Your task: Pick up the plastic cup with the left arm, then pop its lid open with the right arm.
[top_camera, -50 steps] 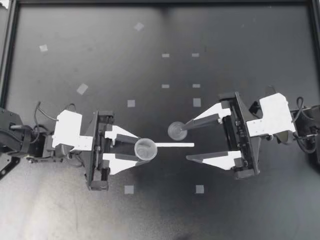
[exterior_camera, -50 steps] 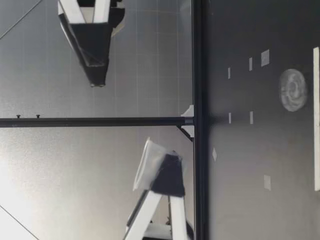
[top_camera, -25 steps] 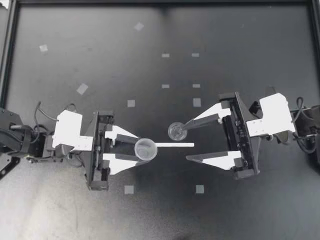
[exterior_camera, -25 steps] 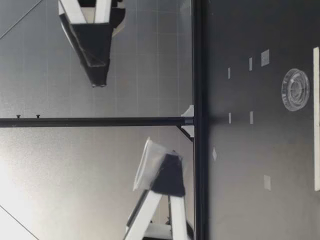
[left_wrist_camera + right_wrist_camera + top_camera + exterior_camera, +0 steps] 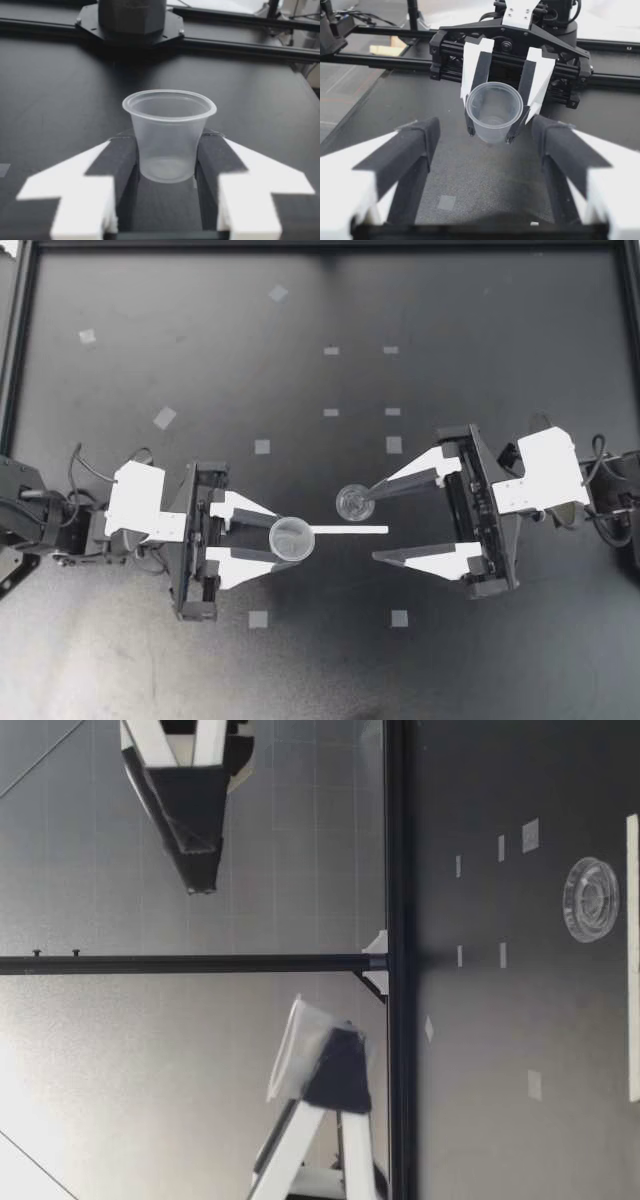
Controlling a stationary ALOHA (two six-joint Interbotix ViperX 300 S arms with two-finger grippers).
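Observation:
My left gripper (image 5: 287, 539) is shut on a clear plastic cup (image 5: 291, 538), upright and held off the table; both fingers press its lower wall in the left wrist view (image 5: 169, 135). My right gripper (image 5: 372, 525) faces it, open wide and holding nothing. A clear round lid (image 5: 352, 503) lies flat on the table under the tip of the right gripper's far finger. In the low view the cup (image 5: 292, 1050) hangs well above the table, the right gripper (image 5: 190, 830) is higher still, and the lid (image 5: 590, 900) rests on the surface. The right wrist view shows the cup (image 5: 494, 112) ahead between its own spread fingers.
A thin white strip (image 5: 350, 530) lies on the black table (image 5: 320, 660) between the two grippers. Small tape squares (image 5: 262, 447) are scattered over the surface. A black frame rail (image 5: 320, 245) borders the table's far edge.
The lid looked blurred a second ago and now lies still and sharp on the table. Neither arm has visibly shifted, and the cup stays held.

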